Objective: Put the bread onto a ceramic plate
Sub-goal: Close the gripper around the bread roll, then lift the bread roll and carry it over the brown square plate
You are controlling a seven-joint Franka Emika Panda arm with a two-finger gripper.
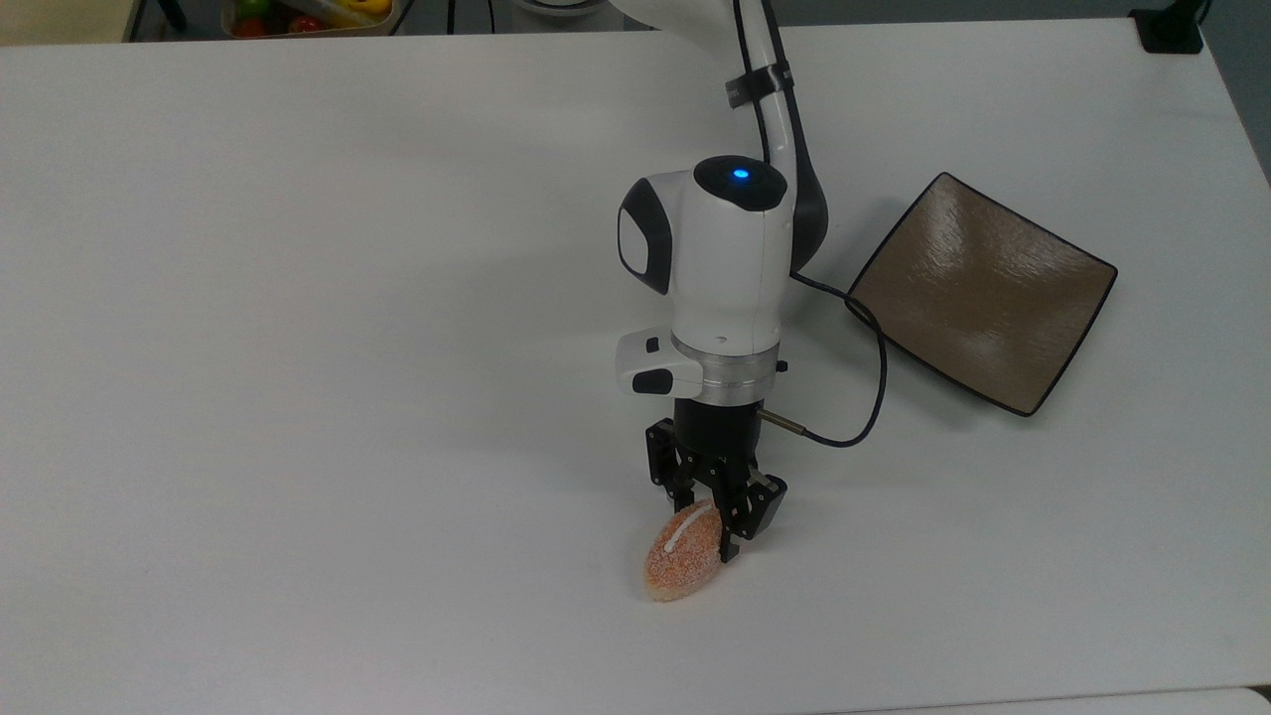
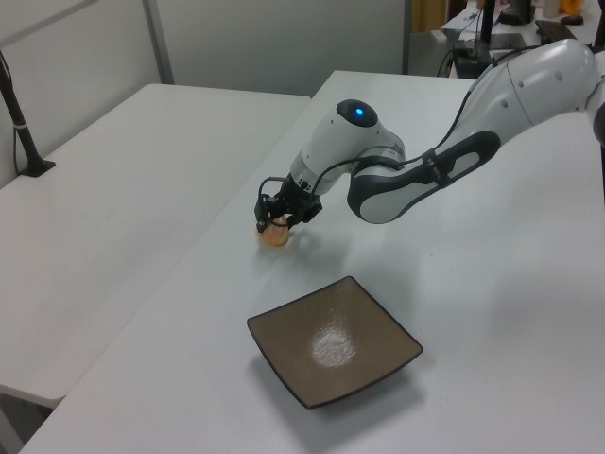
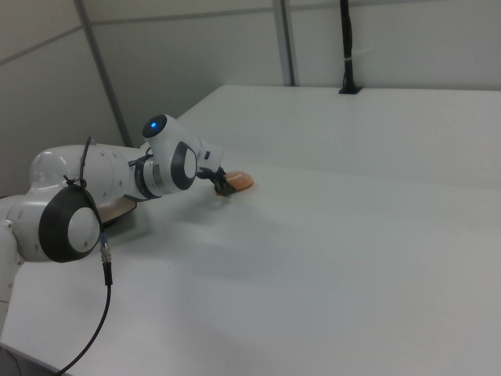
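We are at the grasping step. Our gripper (image 1: pixel 707 523) is down at the bread (image 1: pixel 681 561), which lies on the white table (image 1: pixel 298 348) near the top view's lower edge. The two fingers stand on either side of the upper end of the bun and are still closing, so we judge that we do not have it clamped yet, and the bun rests on the table and is not yet lifted. In the left view our gripper (image 2: pixel 277 217) covers the top of the bread (image 2: pixel 275 235).

The ceramic plate (image 1: pixel 983 290) is empty and well apart, toward the top view's right and further up. The next move, we think, calls for closing the grip, a straight lift, then a carry over the plate's raised rim, and a low release near its middle.
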